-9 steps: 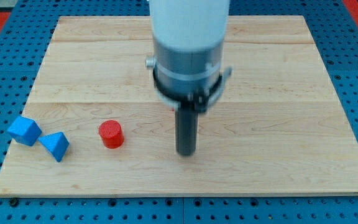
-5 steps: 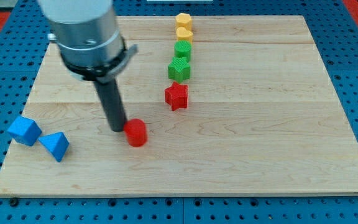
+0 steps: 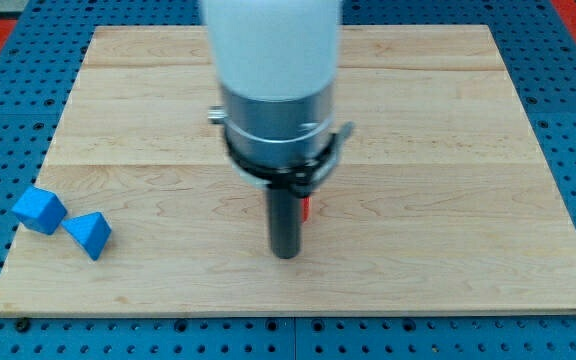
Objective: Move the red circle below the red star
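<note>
Two blue blocks (image 3: 61,222) near the left edge; my tip (image 3: 286,254) mid-board, no jaws.

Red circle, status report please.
My tip down on the board. Red circle: only a red sliver shows behind the rod. Red star hidden by the arm.

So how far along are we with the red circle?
Hard to confirm. My tip sits near the board's bottom middle, and only a red sliver shows just right of the rod; the arm hides the star. Two blue blocks lie at the view's left. Left to do: clear the arm and check the circle sits below the star.
</note>
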Robot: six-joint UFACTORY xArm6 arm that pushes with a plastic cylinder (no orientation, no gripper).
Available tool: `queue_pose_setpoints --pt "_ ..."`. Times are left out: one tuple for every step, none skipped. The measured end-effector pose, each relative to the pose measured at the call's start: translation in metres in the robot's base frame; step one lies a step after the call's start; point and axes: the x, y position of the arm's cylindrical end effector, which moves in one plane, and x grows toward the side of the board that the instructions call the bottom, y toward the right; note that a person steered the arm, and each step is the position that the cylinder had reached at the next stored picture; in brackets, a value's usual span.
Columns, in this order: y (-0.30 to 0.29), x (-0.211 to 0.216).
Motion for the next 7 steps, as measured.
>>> queue_pose_setpoints --pt "0.013 -0.029" --pt "-0.016 -0.029" --pt "-0.009 0.023" --pt "-0.043 0.068" --pt "-0.172 0.067" --pt "-0.289 0.058" --pt "-0.292 0.007"
